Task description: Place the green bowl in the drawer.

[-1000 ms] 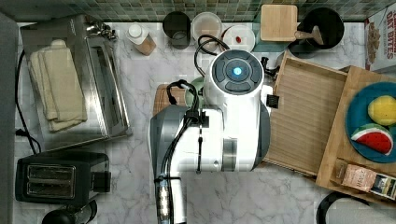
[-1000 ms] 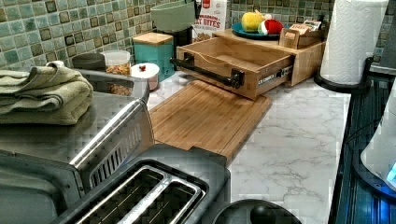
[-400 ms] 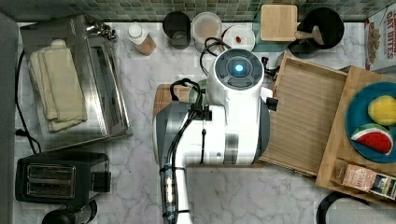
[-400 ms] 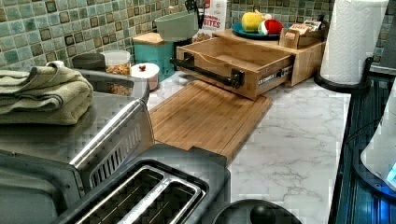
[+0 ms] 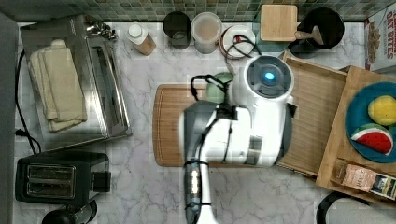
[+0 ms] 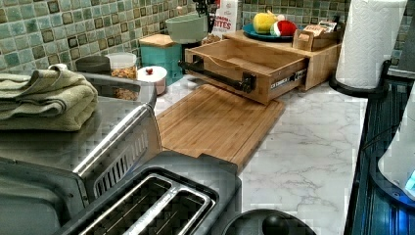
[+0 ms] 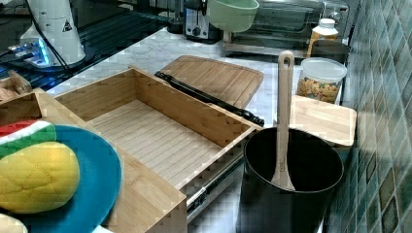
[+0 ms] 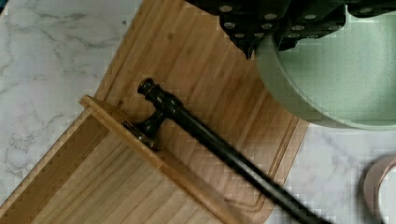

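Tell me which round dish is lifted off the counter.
The green bowl, held up by the gripper. The blue plate and white dish rest on surfaces.

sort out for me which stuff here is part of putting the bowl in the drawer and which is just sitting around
Part of the job:
green bowl, held up in the gripper
drawer, pulled open

Just lying about:
cutting board
blue plate with fruit
toaster
folded towel
paper towel roll
black utensil pot with a wooden spoon
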